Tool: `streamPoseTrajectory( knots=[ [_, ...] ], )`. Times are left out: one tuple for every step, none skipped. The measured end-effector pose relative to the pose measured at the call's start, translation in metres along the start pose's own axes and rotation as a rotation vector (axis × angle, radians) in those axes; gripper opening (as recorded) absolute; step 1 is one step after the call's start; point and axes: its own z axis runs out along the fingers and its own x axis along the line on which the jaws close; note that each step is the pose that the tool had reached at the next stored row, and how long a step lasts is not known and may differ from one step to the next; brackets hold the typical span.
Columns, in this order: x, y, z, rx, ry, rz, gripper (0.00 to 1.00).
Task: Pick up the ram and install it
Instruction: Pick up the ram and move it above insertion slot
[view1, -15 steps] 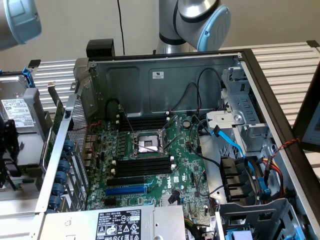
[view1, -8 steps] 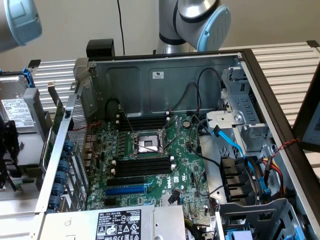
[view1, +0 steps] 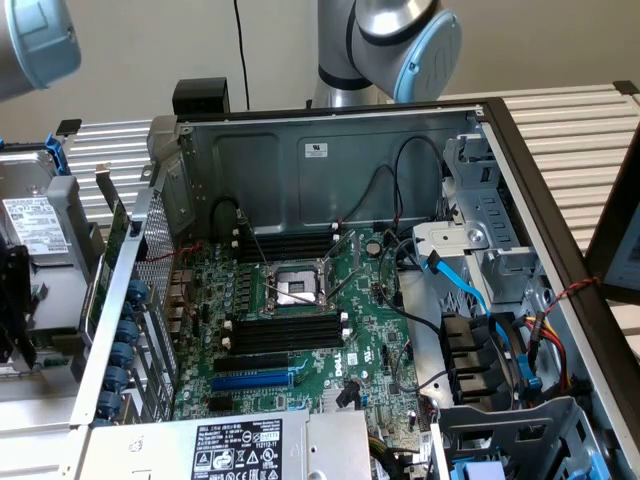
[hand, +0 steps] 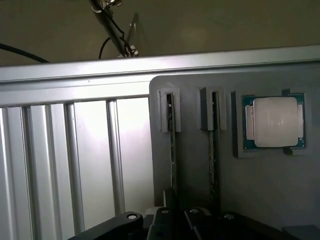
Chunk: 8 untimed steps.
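Ram (hand: 171, 150) stands on edge in a slot of the grey tray (hand: 192, 165). It is seen edge-on, so the chips and label are hidden. A second stick (hand: 214, 160) stands just beside it, and a processor (hand: 274, 122) lies in the next recess. The end effector (hand: 175, 222) is dark and cut off by the frame edge, seemingly lined up with the ram's near end. Cannot tell if it is apart or together. In the exterior view, the black memory slots (view1: 288, 330) of the open computer case (view1: 330, 150) sit at frame centre.

The wrist view is dim, the pincer (hand: 175, 222) nearly black; beyond it a pale glare lies on the ribbed bench (hand: 125, 135), perhaps from overhead. The exterior view is evenly bright, with soft shadows inside the case (view1: 300, 185).
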Motion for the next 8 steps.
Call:
streamPoseTrajectory(
  knots=[
    [0.0, 0.0, -0.0035, 0.0002, -0.0002, 0.0, 0.14],
    [0.0, 0.0, -0.0075, 0.0, -0.0001, 0.0, 0.14],
    [0.0, -0.0001, -0.0117, 0.0, -0.0001, 0.0, 0.14],
    [0.0, -0.0001, -0.0163, 0.0, 0.0, 0.0, 0.14],
    [0.0, -0.0001, -0.0208, 0.0, 0.0, 0.0, 0.14],
    [0.0, -0.0002, -0.0254, 0.0, -0.0001, 0.0, 0.14],
    [0.0, -0.0002, -0.0299, 0.0, -0.0001, 0.0, 0.14],
    [0.0, -0.0002, -0.0344, 0.0001, -0.0001, 0.0, 0.14]
  ],
)
